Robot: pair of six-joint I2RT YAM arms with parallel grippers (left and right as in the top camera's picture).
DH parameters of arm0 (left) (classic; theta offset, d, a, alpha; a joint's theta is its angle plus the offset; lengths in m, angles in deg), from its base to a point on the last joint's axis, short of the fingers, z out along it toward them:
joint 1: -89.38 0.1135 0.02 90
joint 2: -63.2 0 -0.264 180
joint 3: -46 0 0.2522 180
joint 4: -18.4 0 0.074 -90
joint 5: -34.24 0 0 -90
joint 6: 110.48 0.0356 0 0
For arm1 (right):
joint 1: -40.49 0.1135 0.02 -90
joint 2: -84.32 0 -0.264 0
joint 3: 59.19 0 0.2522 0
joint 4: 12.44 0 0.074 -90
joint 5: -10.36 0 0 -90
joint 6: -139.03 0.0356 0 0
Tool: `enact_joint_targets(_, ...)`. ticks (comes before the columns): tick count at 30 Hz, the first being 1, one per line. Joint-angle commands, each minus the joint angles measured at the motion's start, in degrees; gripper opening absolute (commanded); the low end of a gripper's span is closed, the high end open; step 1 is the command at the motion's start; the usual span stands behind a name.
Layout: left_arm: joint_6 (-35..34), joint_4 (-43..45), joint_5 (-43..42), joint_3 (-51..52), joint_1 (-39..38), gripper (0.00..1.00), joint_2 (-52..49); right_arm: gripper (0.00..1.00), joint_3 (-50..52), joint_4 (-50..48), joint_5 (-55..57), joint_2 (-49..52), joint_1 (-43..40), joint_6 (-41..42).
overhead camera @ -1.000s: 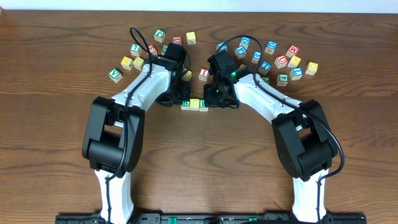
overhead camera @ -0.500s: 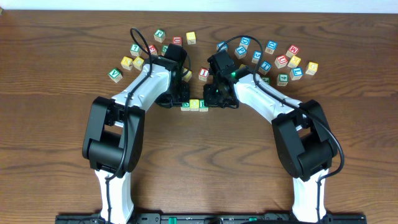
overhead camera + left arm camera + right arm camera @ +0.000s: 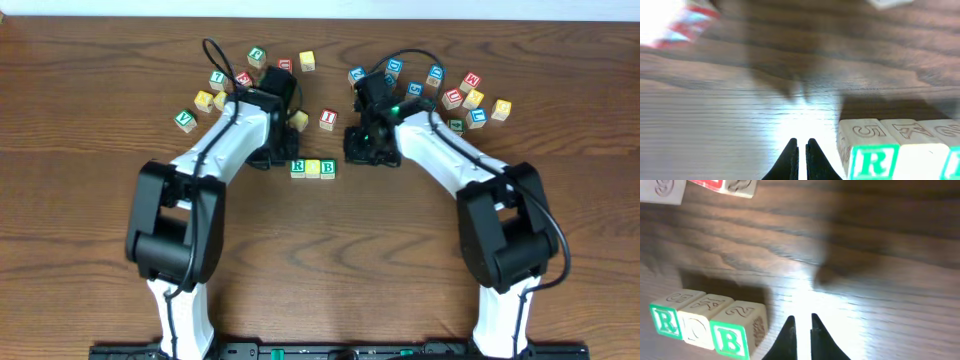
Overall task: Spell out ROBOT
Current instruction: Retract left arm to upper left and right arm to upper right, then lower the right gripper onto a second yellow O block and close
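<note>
The left gripper (image 3: 801, 159) points down at the dark wooden table (image 3: 320, 260). Its two black fingertips are pressed together and hold nothing. Just to its right in the left wrist view sits the wooden cube with a green R (image 3: 872, 160), not touching the fingers.

The right gripper (image 3: 801, 332) also points down at bare table. Its fingertips stand slightly apart, with only wood grain showing in the narrow gap.

To the left in the right wrist view, three cubes stand touching in a straight row. They are the green R cube (image 3: 665, 320), a wooden cube with a yellow face (image 3: 696, 327) and a wooden cube with a green B (image 3: 730, 340).

From overhead, both white and black arms reach forward from the near edge, elbows bent outward and wrists angled inward. The left gripper (image 3: 272, 150) hangs just behind the row's left end. The right gripper (image 3: 365, 148) is near the row's right end but apart from it.

Loose alphabet cubes (image 3: 204, 99) lie scattered behind both arms. A red-lettered cube (image 3: 328, 119) sits between the wrists.
</note>
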Motion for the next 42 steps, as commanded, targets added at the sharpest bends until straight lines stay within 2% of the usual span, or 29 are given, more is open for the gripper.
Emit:
enact_joint_targets(1,1.7,0.0,1.8,-0.3,2.7,0.08,5.0,0.1,-0.9,1.2,1.0,-4.0,-1.9,-2.9)
enact_joint_targets(4,2.4,-0.2,1.8,-1.1,4.6,0.08,7.6,0.15,-1.9,2.7,1.0,-5.0,-3.1,-4.7)
enact_joint_targets(8,5.7,-0.2,1.8,-2.2,6.9,0.09,12.0,0.31,-5.8,7.0,1.1,-5.4,-4.2,-8.3)
enact_joint_targets(13,7.3,0.1,1.9,-2.6,10.3,0.3,18.3,0.44,-14.8,13.2,1.2,-5.4,-5.6,-11.6)
enact_joint_targets(16,7.3,0.0,1.9,-2.6,12.6,0.32,21.4,0.47,-19.7,14.6,3.4,-5.3,-5.7,-11.5)
enact_joint_targets(19,7.3,0.0,1.9,-2.6,15.0,0.41,23.6,0.47,-24.3,15.0,6.8,-5.3,-5.7,-11.5)
enact_joint_targets(27,7.3,-0.2,1.8,-2.5,19.5,0.56,24.8,0.47,-32.2,15.1,10.8,-5.3,-5.8,-11.3)
enact_joint_targets(31,7.3,-0.2,1.8,-2.5,19.5,0.7,24.8,0.47,-32.7,16.2,11.8,-5.3,-6.0,-9.0)
enact_joint_targets(36,7.3,-0.2,1.8,-2.5,19.5,0.81,24.8,0.42,-32.5,20.3,14.5,-3.1,-6.4,-4.1)
enact_joint_targets(38,7.3,-0.2,1.8,-2.5,19.5,0.93,24.8,0.4,-32.5,21.2,15.1,-1.4,-6.4,-2.2)
enact_joint_targets(42,7.3,-0.2,1.8,-2.5,19.5,0.96,24.8,0.39,-32.5,21.6,15.7,2.3,-6.8,0.6)
